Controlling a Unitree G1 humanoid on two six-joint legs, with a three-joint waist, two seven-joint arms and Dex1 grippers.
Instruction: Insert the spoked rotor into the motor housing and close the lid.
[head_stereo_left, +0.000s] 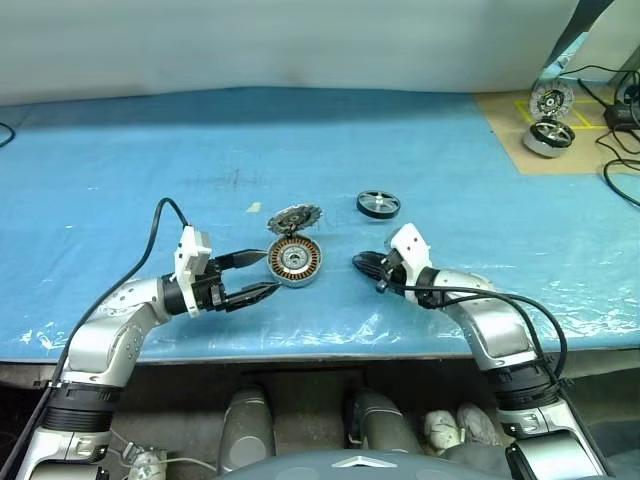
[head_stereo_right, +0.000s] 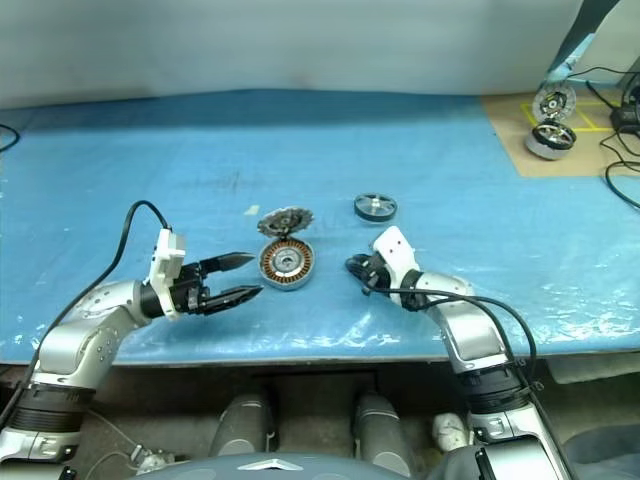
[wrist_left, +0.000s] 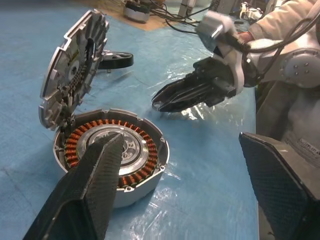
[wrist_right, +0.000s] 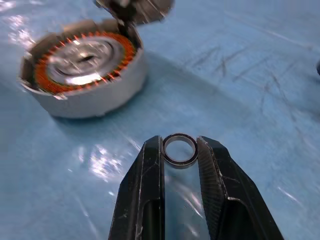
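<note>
Beside the motor housing (wrist_right: 82, 67), right tool (wrist_right: 180, 150) pinches a thin ring (wrist_right: 180, 149); left tool (head_stereo_left: 262, 275) gapes empty.

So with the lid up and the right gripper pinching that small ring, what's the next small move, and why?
Probably carry the small ring over to the motor housing: the right gripper is shut on it, while the spoked rotor still lies outside the open motor housing.

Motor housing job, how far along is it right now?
Early stage. Done: the lid is swung open, standing up at the rim of the motor housing, whose copper windings are exposed. In hand: the right gripper pinches a small thin ring just right of the housing; the left gripper waits open beside it. Left: the spoked rotor lies on the blue table, not yet inserted, and the lid needs closing.
</note>
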